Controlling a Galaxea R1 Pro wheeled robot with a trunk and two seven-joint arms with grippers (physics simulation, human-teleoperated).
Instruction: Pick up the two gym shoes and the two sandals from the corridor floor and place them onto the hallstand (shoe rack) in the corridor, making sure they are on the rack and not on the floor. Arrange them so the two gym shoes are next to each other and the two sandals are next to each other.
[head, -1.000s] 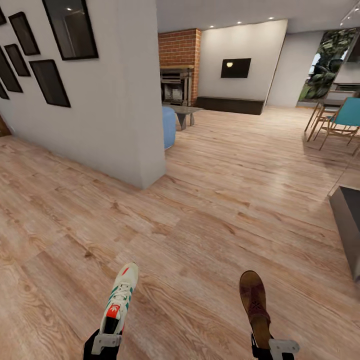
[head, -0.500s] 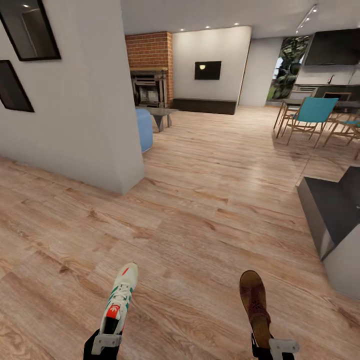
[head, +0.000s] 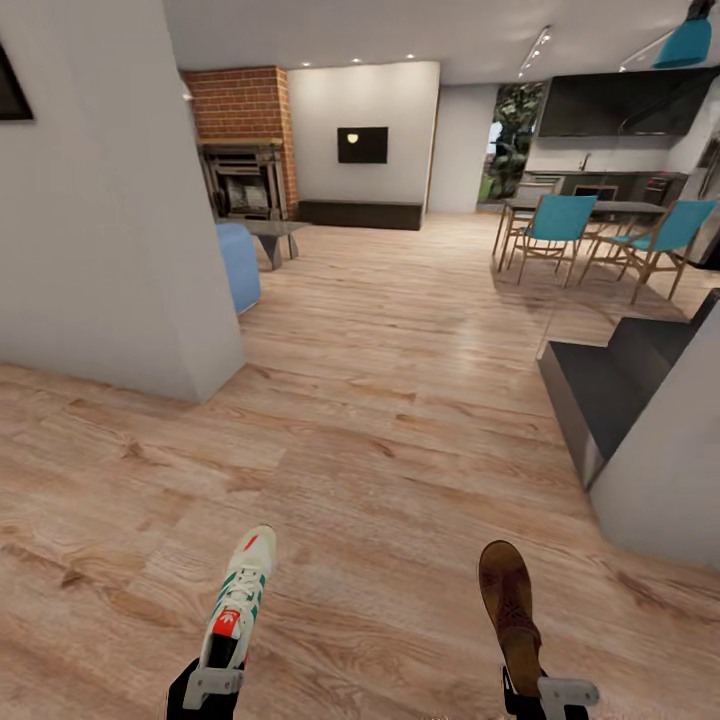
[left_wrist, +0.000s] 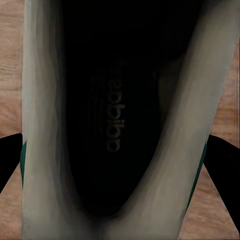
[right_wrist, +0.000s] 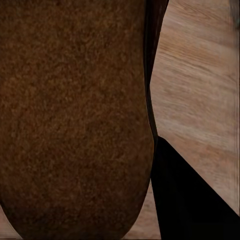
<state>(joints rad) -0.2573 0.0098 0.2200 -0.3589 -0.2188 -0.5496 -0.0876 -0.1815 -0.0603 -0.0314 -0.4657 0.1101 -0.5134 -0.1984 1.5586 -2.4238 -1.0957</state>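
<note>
The gym shoe (head: 238, 600), white lace-up leather with green side stripes and a red tongue tab, juts forward from the left claw (head: 212, 685), which is closed on its heel above the wood-grain plank corridor floor (head: 380, 470). In the left wrist view its dark insole (left_wrist: 112, 120) reads "adidas" in mirrored letters. The sandal (head: 510, 610), dark brown, rounded and grainy like suede, juts forward from the right claw (head: 555, 695), clamped at its heel, level with the gym shoe.
</note>
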